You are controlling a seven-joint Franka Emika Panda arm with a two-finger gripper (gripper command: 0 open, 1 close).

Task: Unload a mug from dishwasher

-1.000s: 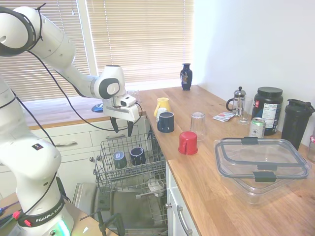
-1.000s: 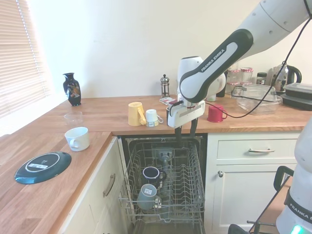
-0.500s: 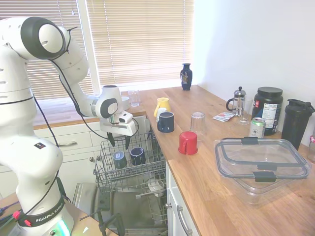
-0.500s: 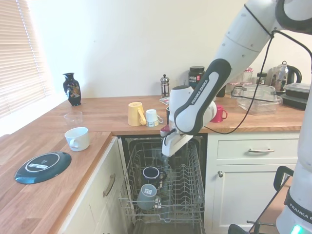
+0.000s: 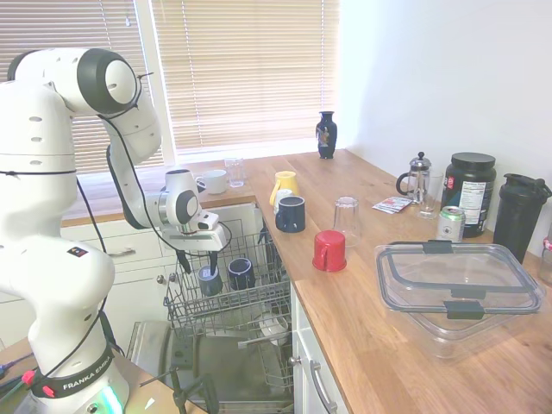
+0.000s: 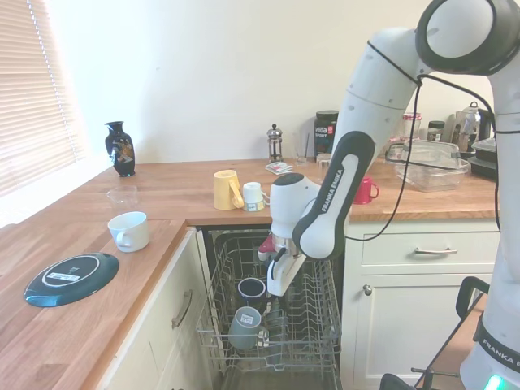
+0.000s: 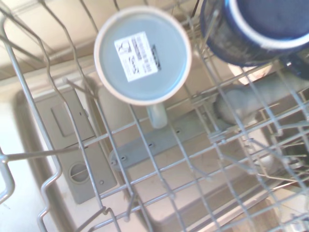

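Upside down, matte slate ceramic mug (image 7: 142,53) among grey wire rack (image 7: 159,159) tines.

The dishwasher (image 5: 226,341) stands open below the wooden counter (image 5: 388,319), its upper rack (image 5: 226,289) pulled out. In the rack, the mug (image 5: 209,279) sits upside down with a second mug (image 5: 241,272) just beside it, on the counter's side. The gripper (image 5: 200,260) hangs above the rack, off to one side of the mug. On the counter near the rack stand a yellow pitcher (image 5: 285,185), another mug (image 5: 291,214), an upturned glass (image 5: 346,218) and an upturned cup (image 5: 329,251); a lidded container (image 5: 457,289) lies well beyond them.
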